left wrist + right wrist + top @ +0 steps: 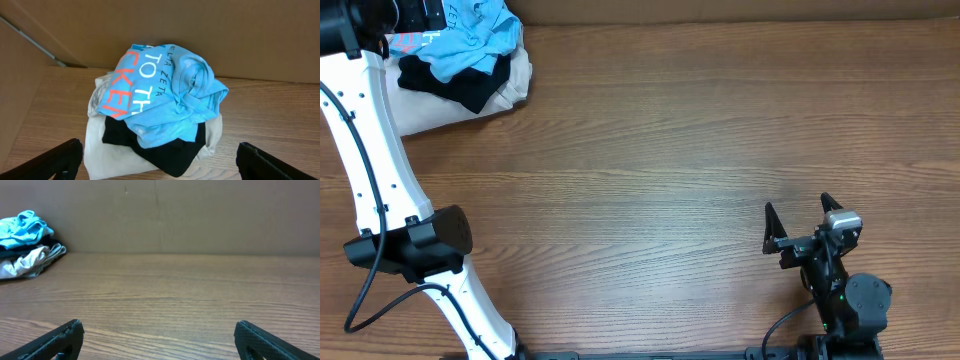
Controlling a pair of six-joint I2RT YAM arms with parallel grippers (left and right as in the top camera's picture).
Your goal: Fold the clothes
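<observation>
The sky-blue T-shirt [470, 42] lies crumpled on top of a pile at the table's far left corner. In the left wrist view the T-shirt [165, 95] shows white and red-orange lettering. It also shows far left in the right wrist view [22, 227]. My left gripper [157, 162] is open and empty, hovering just in front of the pile; in the overhead view its jaws are out of frame. My right gripper [798, 218] is open and empty near the front right, far from the shirt; its fingers [157, 340] frame bare wood.
A black garment [165, 147] and a cream-white garment [115, 155] lie under the T-shirt. A brown cardboard wall [200, 215] stands behind the table. The left arm's white link [370, 140] crosses the left side. The wooden table [670, 150] stretches between the arms.
</observation>
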